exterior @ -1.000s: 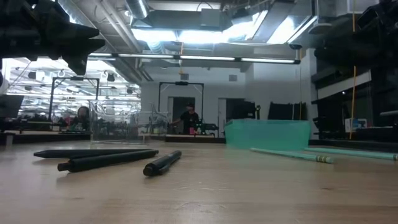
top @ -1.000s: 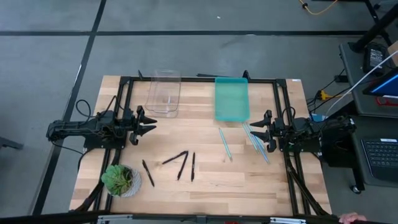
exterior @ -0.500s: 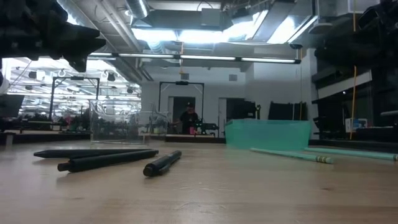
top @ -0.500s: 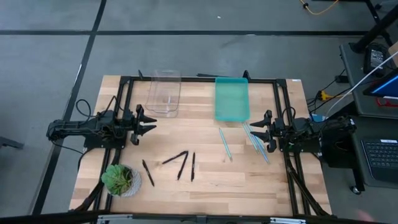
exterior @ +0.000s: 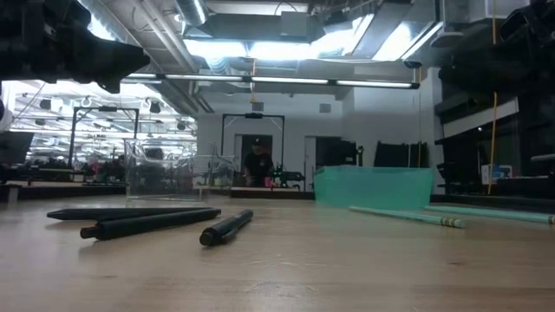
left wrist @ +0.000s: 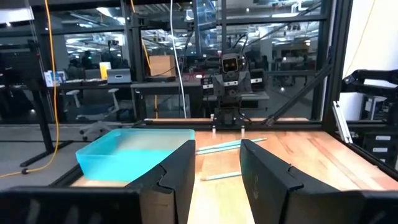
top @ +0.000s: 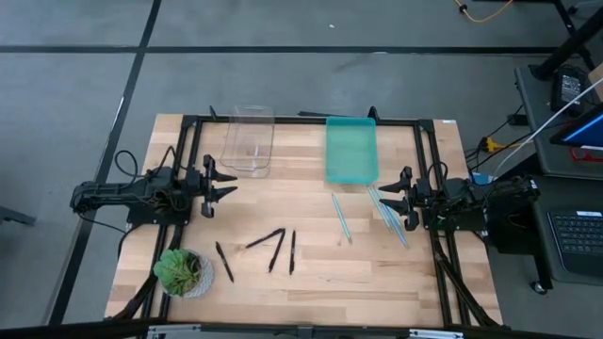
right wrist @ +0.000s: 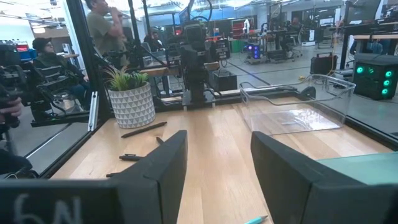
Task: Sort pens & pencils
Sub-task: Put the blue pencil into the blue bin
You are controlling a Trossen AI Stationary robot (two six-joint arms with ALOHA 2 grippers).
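Observation:
Several black sticks (top: 273, 250) lie flat on the wooden table's near middle, also low in the low view (exterior: 147, 224). Several light blue sticks (top: 341, 218) lie right of centre, some close to my right gripper, and show in the left wrist view (left wrist: 224, 146). My left gripper (top: 229, 185) hovers at the table's left edge, pointing level toward the right, and is open (left wrist: 217, 163). My right gripper (top: 384, 199) hovers at the right edge, pointing level toward the left, and is open (right wrist: 217, 163). Neither gripper has anything between its fingers.
A clear plastic container (top: 250, 139) and a teal tray (top: 350, 149) stand side by side at the table's far edge. A small potted plant (top: 184, 273) sits at the near left corner. People are in the room beyond the table.
My left gripper has rolled a little about the line it points along, staying in place at the same opening. The sticks and my right gripper have kept still.

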